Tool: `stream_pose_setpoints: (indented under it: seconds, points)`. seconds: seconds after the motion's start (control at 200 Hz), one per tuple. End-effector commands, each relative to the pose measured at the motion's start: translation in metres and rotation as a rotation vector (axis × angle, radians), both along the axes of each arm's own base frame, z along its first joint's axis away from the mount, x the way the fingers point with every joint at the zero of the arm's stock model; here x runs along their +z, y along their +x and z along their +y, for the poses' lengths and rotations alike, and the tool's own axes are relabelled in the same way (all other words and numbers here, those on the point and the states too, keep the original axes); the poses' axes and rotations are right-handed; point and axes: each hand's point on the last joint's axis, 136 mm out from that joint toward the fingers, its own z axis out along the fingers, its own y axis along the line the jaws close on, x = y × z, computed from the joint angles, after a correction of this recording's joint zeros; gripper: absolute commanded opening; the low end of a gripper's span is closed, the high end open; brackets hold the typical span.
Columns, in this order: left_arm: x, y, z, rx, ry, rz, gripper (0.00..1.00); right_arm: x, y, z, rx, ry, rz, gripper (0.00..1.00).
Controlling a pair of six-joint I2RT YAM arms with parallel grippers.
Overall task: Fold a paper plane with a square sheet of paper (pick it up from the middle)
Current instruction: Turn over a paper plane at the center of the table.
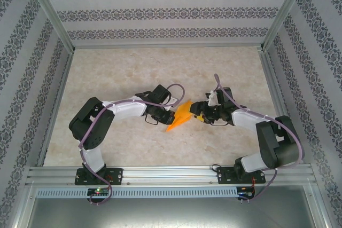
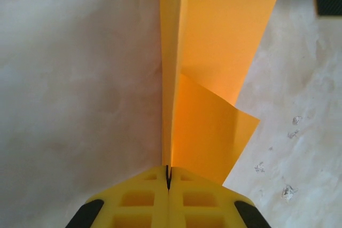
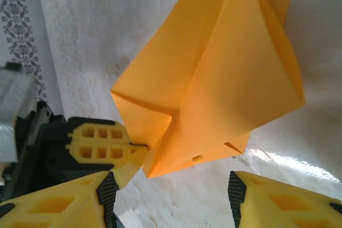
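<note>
Bright orange paper (image 1: 180,117), folded into several layered flaps with sharp creases and pointed corners, not yet a finished dart. It stands on edge, one long centre fold (image 2: 166,78) running upright, its lower end pinched in the closed left gripper (image 2: 168,173).

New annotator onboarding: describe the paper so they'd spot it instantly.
On the marble-patterned table, look between the two arms' tips. The orange paper, partly folded, is pinched in the left gripper. Nothing nearby shares its bright orange; the fingers are yellow.

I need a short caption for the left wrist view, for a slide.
Left gripper shut on the crease of the folded orange paper, pale table behind.
</note>
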Motion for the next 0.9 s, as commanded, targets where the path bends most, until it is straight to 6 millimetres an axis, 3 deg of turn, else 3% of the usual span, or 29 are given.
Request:
stream_pose_setpoints:
  seconds: [0.0, 0.4, 0.659, 0.894]
  points:
    - [0.02, 0.006, -0.006, 0.032, -0.125, 0.011, 0.04, -0.003, 0.005, 0.01, -0.034, 0.028, 0.008, 0.61]
    - [0.014, 0.012, -0.001, 0.074, -0.203, 0.061, 0.04, -0.017, 0.008, 0.033, -0.023, 0.014, 0.042, 0.63]
    - [0.009, 0.012, 0.001, 0.08, -0.214, 0.073, 0.04, -0.013, 0.013, 0.047, -0.015, 0.045, 0.043, 0.64]
    - [0.008, 0.013, 0.003, 0.089, -0.232, 0.08, 0.04, -0.021, 0.011, 0.05, -0.015, 0.028, 0.058, 0.64]
